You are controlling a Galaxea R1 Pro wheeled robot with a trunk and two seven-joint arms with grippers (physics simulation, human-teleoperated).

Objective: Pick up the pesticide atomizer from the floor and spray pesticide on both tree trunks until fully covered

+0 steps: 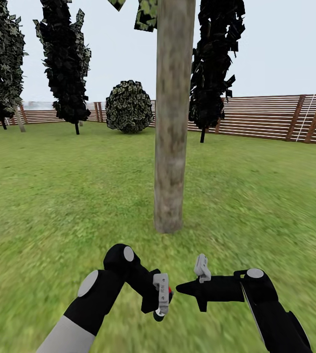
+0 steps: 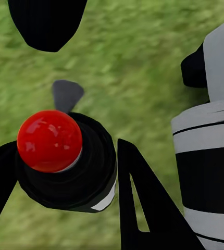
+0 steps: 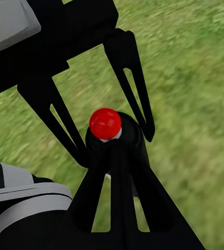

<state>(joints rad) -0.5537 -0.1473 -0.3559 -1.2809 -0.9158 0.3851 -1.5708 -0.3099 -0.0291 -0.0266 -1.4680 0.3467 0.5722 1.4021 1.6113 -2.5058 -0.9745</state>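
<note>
The atomizer (image 1: 170, 289) is held low over the grass (image 1: 55, 206), just in front of the trunk (image 1: 171, 117), which stands upright at the middle of the head view. In that view little of the atomizer is seen: a spot of red beside the left gripper (image 1: 161, 301) and a black end below it, so its long axis is suggested to run roughly up and down there, slightly tilted. In the left wrist view the red cap (image 2: 49, 140) is turned toward the camera and the black body is seen nearly end-on. The side toward which the nozzle points cannot be told.

The left gripper is closed on the atomizer. The black body is flanked by its two fingers (image 2: 135, 203), one pressed against it and the other just beside it. In the right wrist view these fingers are seen spread on either side of the body below the cap (image 3: 105, 123).

The right gripper (image 1: 180, 288) is pointed toward the left one, its fingers brought together to a narrow tip. That tip is seen near the atomizer's body, but not touching it.

A slatted fence (image 1: 276, 117) and dark narrow trees (image 1: 65, 63) are seen beyond the lawn.
</note>
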